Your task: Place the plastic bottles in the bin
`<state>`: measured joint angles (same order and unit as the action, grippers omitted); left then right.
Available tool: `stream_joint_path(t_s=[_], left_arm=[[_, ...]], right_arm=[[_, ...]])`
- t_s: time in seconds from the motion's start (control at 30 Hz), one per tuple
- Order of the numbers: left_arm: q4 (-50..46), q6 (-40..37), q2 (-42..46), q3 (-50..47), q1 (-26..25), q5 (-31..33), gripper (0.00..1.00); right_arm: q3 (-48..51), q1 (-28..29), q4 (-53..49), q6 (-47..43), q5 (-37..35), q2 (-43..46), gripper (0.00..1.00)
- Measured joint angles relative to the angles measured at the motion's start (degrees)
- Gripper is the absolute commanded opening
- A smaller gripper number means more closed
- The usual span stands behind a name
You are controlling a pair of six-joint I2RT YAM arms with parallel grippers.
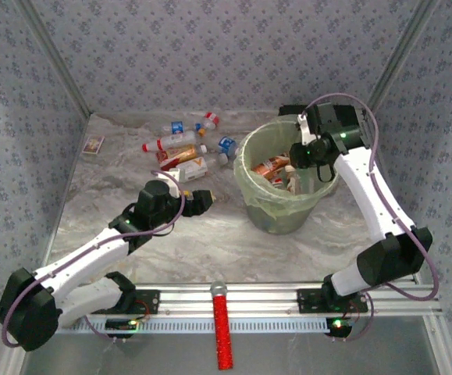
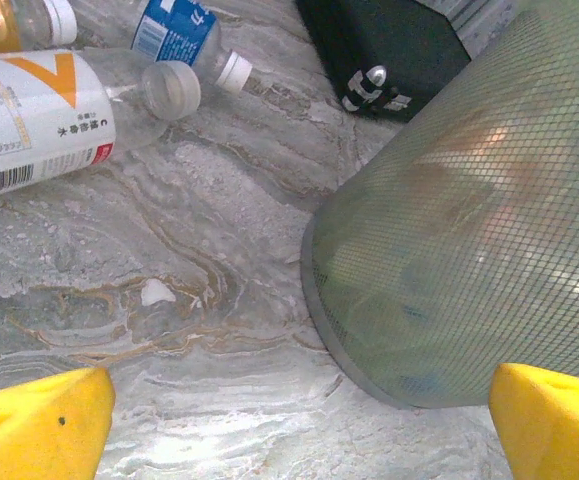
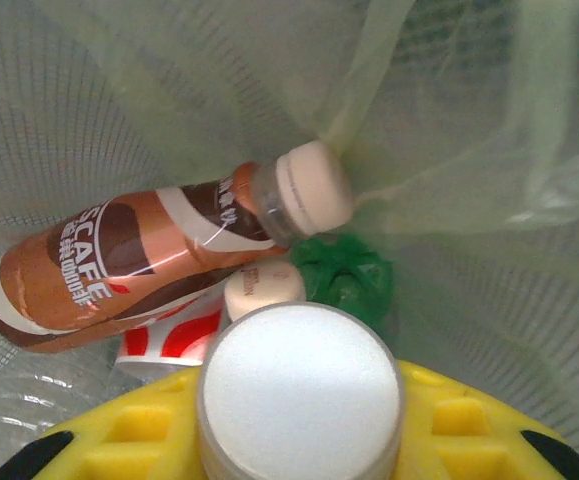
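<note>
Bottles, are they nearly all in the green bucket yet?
Not yet, maybe halfway. Done: a brown coffee bottle and a few others lie inside the bin. In hand: the right gripper hangs over the bin, holding a white-capped bottle. Left: about six bottles lie on the table, and the left gripper is open and empty near them.

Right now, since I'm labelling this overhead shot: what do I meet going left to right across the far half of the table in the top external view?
Small brown-framed card → loose plastic bottles → pale-green bin.
</note>
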<state>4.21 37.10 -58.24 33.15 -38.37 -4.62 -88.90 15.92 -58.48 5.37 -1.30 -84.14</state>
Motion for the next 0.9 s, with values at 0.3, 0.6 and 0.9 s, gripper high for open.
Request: stream_joint_path(t_s=[0.3,0.6,0.9], left_arm=[[-0.22,0.09,-1.14,0.0,0.0,0.2,0.96],[-0.44,0.09,-2.12,0.0,0.0,0.42,0.96],[-1.46,0.55,-2.45,0.0,0.0,1.42,0.96]], right_arm=[[5.99,0.68,4.79,2.73,0.46,0.98,0.21],[6.05,0.72,5.11,4.11,0.5,1.01,0.53],[-4.44,1.77,0.0,3.85,-0.09,1.05,0.67]])
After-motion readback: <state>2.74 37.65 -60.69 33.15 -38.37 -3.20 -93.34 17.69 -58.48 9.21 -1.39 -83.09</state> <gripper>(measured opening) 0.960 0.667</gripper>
